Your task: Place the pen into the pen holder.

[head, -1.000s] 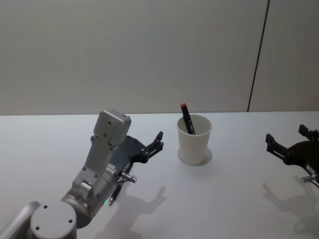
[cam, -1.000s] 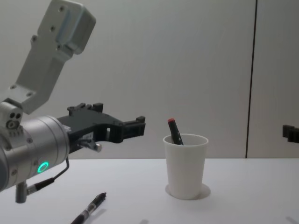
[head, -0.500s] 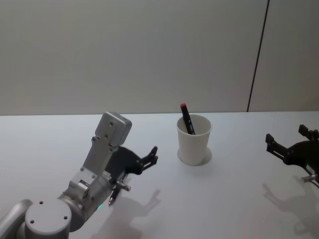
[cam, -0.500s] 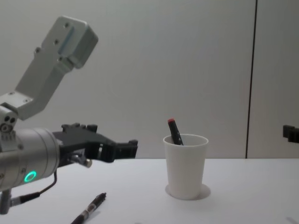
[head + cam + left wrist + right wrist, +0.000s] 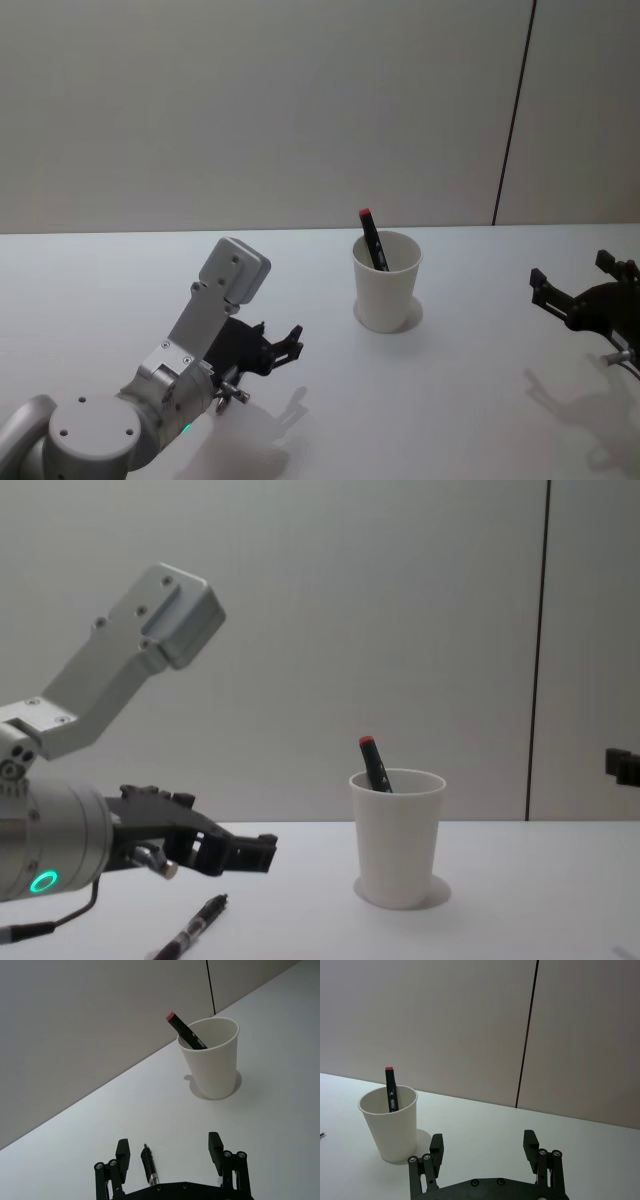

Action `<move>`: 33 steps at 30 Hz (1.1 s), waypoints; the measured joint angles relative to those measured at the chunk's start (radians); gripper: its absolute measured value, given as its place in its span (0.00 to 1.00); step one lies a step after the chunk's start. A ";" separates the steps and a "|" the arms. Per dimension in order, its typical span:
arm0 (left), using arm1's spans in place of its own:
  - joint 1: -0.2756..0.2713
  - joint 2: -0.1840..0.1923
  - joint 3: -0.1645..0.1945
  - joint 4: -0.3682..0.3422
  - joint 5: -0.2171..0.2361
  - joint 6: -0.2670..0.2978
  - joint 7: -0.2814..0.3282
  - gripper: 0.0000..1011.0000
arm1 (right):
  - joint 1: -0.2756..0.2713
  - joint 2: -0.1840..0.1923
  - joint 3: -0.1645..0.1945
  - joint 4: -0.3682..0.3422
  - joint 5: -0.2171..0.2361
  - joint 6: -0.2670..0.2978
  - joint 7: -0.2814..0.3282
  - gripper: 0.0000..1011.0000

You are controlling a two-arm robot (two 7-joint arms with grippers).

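Note:
The pen holder (image 5: 387, 290) (image 5: 398, 845) (image 5: 214, 1067) (image 5: 390, 1127) is a white paper cup standing on the white table. A black pen with a red cap (image 5: 369, 236) (image 5: 373, 761) (image 5: 184, 1031) (image 5: 391, 1088) leans inside it. A second black pen (image 5: 192, 932) (image 5: 149, 1169) lies flat on the table, left of the cup. My left gripper (image 5: 291, 344) (image 5: 254, 852) (image 5: 169, 1142) hovers open just above this lying pen, which sits between the fingers in the left wrist view. At the far right my right gripper (image 5: 570, 271) (image 5: 484, 1138) is open and holds nothing.
The white table (image 5: 450, 400) runs back to a plain grey wall with a dark vertical seam (image 5: 510, 120). My left arm's grey housing (image 5: 150, 630) rises above the left gripper.
My left gripper has dropped and drawn back from the cup toward the pen lying on the table. The right arm, the cup and the pen in it have not moved.

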 joint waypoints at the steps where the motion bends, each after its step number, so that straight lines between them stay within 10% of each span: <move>1: -0.001 0.000 0.000 0.000 0.005 0.012 -0.005 0.99 | 0.000 0.000 0.000 0.000 0.000 0.000 0.000 0.99; 33: -0.022 -0.023 -0.029 0.030 -0.008 0.236 0.007 0.99 | 0.000 0.000 0.000 0.000 0.000 0.000 0.000 0.99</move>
